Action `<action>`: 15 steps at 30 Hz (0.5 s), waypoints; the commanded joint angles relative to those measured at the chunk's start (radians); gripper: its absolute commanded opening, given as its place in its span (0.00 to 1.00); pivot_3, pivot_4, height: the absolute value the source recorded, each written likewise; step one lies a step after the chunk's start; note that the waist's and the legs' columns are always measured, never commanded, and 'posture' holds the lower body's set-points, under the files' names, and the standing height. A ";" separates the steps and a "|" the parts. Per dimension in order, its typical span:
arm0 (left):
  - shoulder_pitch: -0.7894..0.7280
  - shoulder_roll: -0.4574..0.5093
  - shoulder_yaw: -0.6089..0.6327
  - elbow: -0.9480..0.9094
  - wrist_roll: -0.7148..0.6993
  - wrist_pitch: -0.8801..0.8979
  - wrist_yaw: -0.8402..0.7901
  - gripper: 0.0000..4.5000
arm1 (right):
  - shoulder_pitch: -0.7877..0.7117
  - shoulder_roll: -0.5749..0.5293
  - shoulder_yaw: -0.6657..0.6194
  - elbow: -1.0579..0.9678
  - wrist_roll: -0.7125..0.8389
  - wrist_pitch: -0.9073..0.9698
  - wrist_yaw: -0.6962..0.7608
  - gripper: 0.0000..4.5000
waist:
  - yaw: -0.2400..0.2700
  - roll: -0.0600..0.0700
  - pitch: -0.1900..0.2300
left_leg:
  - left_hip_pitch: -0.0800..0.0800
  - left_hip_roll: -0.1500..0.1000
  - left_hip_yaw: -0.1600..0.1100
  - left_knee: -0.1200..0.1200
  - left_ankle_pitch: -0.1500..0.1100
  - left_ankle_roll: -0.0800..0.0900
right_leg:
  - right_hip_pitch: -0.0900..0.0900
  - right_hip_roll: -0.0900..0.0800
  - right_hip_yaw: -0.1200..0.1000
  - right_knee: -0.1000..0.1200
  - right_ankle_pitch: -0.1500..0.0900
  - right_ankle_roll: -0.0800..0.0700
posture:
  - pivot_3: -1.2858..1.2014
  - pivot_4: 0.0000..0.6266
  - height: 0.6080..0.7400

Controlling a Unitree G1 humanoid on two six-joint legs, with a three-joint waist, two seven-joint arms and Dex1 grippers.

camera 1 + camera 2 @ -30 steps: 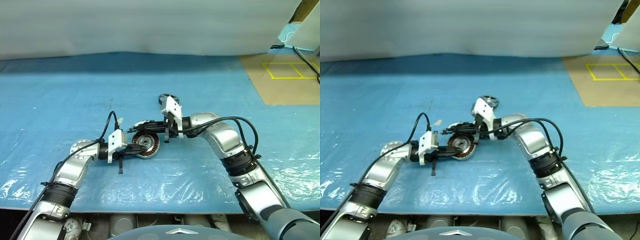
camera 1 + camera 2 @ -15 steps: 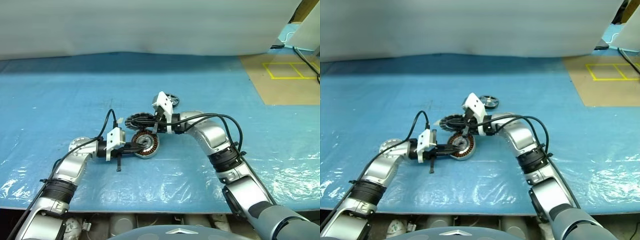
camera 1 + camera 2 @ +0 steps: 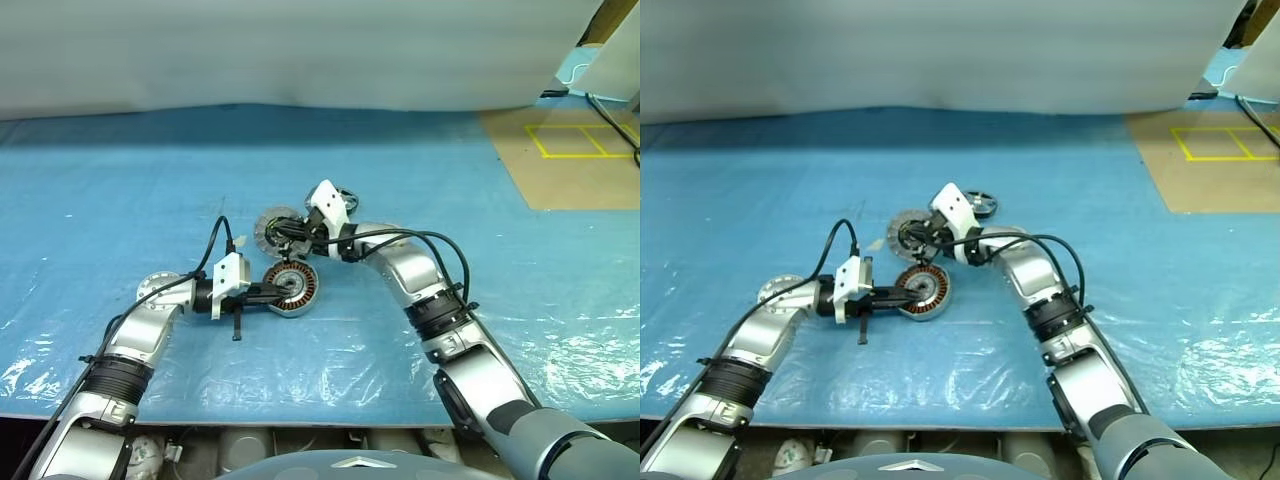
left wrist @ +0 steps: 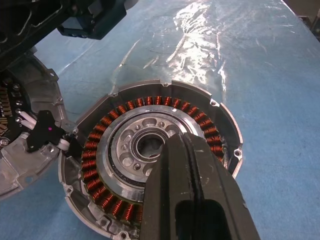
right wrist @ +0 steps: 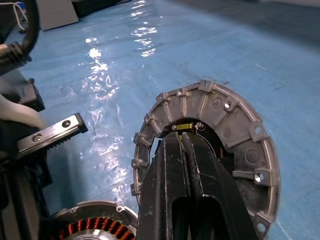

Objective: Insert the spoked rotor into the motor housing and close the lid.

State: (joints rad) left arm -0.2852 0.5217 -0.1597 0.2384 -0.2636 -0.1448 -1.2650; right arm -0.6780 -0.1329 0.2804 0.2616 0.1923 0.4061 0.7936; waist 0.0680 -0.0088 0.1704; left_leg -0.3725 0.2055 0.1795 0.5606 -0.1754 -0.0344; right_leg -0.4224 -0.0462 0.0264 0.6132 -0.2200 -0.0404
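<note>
Blue plastic sheeting covers the surface (image 3: 120, 180), and nothing on it looks assembled yet.

Nearest the front edge, about midway along it, the left hand (image 3: 272, 293) reaches in level from the robot's left. Its two black fingers (image 4: 186, 190) are pressed together and lie across the top of the motor housing (image 3: 302, 283), with the tips at the central hub. They pinch nothing. They seem only to steady the shell.

The housing lies flat and open. Its ring of copper windings and its bare hub are fully exposed, so no rotor is seated in it.

Just beyond it, toward the back edge, the right hand (image 3: 291, 232) has its fingers shut and appears to pinch the lid (image 3: 268, 231) by its central opening. The lid is turned face up, beside the housing rather than over it. Whether its lower edge touches the sheeting I cannot tell.

Farther back, behind the right wrist, the spoked rotor (image 3: 981, 204) lies on the surface, apart from both hands.

By my judgement the whole job is left. The rotor must first be fetched and dropped onto the hub. Only then can the lid go down, so it probably has to be parked meanwhile.
</note>
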 commanded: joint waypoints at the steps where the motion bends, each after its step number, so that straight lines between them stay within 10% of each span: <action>1: -0.005 0.013 0.016 -0.017 -0.008 0.019 0.006 0.00 | -0.005 0.009 -0.059 -0.087 0.083 0.062 0.023 0.00 | 0.000 0.000 0.000 | 0.000 0.000 0.000 0.000 0.000 0.000 | 0.000 0.000 0.000 0.000 0.000 0.000 | 0.52 0.24 1.00; 15: 0.030 0.045 0.127 -0.260 -0.193 0.250 0.042 0.00 | 0.063 -0.159 -0.112 -0.341 0.259 0.259 0.167 0.00 | 0.001 0.000 0.000 | -0.002 0.000 0.000 -0.001 0.000 0.000 | -0.002 0.000 0.000 -0.002 0.000 0.000 | 0.52 0.24 1.00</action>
State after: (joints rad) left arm -0.2587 0.5528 -0.0653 0.0269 -0.4273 0.0987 -1.2259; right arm -0.6148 -0.2818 0.1881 -0.0220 0.4198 0.6643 0.9509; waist 0.0691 -0.0086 0.1707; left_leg -0.3749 0.2055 0.1800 0.5601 -0.1754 -0.0344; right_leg -0.4240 -0.0459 0.0259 0.6117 -0.2200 -0.0404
